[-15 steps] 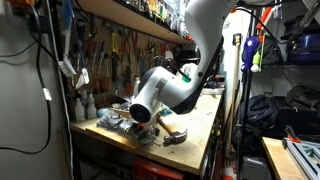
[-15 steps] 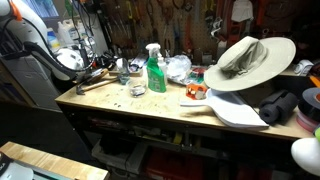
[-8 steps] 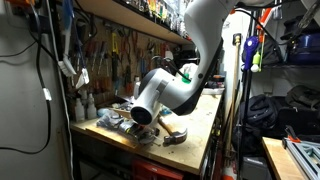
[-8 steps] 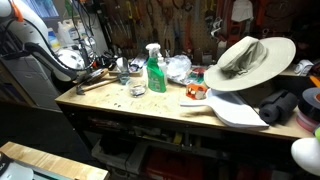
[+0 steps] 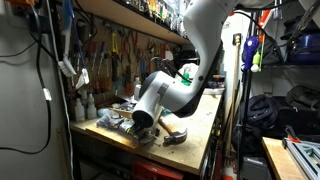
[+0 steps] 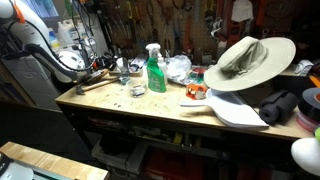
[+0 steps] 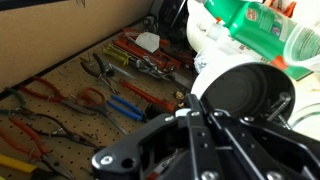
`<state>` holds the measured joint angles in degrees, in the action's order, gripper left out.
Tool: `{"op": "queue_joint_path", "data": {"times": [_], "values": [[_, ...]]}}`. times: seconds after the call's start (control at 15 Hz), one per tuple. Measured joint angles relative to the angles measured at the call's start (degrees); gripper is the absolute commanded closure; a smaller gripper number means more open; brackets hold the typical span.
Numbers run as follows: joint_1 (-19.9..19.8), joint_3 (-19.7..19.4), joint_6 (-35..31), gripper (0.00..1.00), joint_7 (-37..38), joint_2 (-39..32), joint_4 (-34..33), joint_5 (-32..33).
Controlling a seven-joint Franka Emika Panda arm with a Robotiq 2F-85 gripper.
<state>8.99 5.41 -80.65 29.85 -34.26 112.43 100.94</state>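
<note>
The gripper (image 7: 205, 125) is just a dark tangle low in the wrist view, fingertips cut off, but the claw's together. The green spray bottle (image 6: 155, 70) stands upright on the workbench (image 6: 150, 105), near the gripper.

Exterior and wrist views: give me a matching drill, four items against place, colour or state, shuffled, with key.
Items:
1. spray bottle
2. wide-brimmed hat
3. hand tools
4. robot arm

Descriptions:
A. hanging on the pegboard
B. green, upright on the bench
C. white, bent low over the bench
D. tan, tilted, at the bench end

Pairs: 1-B, 2-D, 3-A, 4-C
</note>
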Motion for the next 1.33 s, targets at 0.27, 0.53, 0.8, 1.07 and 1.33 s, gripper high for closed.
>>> {"op": "queue_joint_path", "data": {"times": [0.27,0.53,0.8,1.07,1.33], "values": [[0.01,0.0,0.43,0.99,-0.02,-0.12,0.01,0.06],[0.0,-0.01,1.42,0.99,-0.09,-0.26,0.02,0.28],[0.06,0.02,2.8,0.99,-0.69,-0.74,0.03,0.92],[0.07,0.06,3.83,0.99,-0.83,-1.41,-0.03,1.19],[0.07,0.16,5.31,0.99,-0.98,-1.72,-0.04,1.36]]}}
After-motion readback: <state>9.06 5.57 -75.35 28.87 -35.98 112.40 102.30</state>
